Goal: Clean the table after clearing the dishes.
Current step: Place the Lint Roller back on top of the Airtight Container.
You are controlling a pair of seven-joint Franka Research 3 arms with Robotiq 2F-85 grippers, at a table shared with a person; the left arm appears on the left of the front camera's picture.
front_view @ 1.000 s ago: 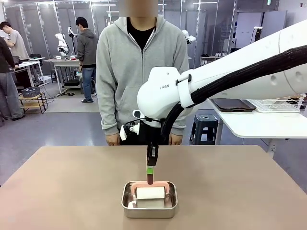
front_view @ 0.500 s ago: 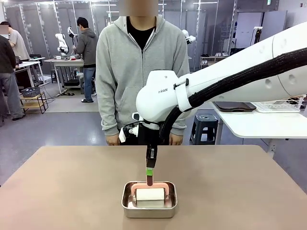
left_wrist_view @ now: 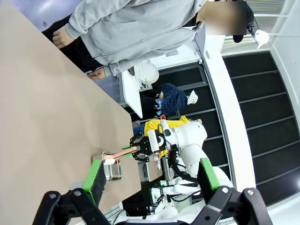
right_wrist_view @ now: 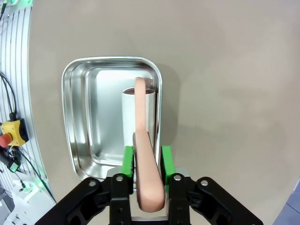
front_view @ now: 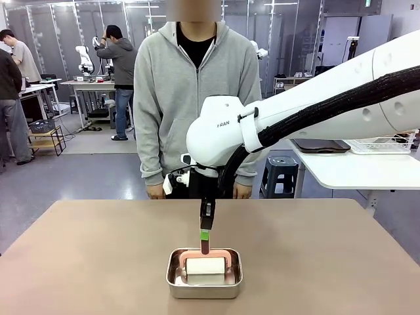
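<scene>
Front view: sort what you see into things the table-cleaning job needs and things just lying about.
Part of the job:
- table, tan top
- lint roller, pink handle, white roll
- steel pan holding the roller
- right gripper, jaws on either side of the roller's handle

Just about:
- white side table with a wire rack and a dark tray
- stool

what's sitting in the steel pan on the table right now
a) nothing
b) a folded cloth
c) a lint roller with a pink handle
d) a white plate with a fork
c: the steel pan holds a white lint roller, and its pink handle runs up between the right gripper's green pads.
</scene>
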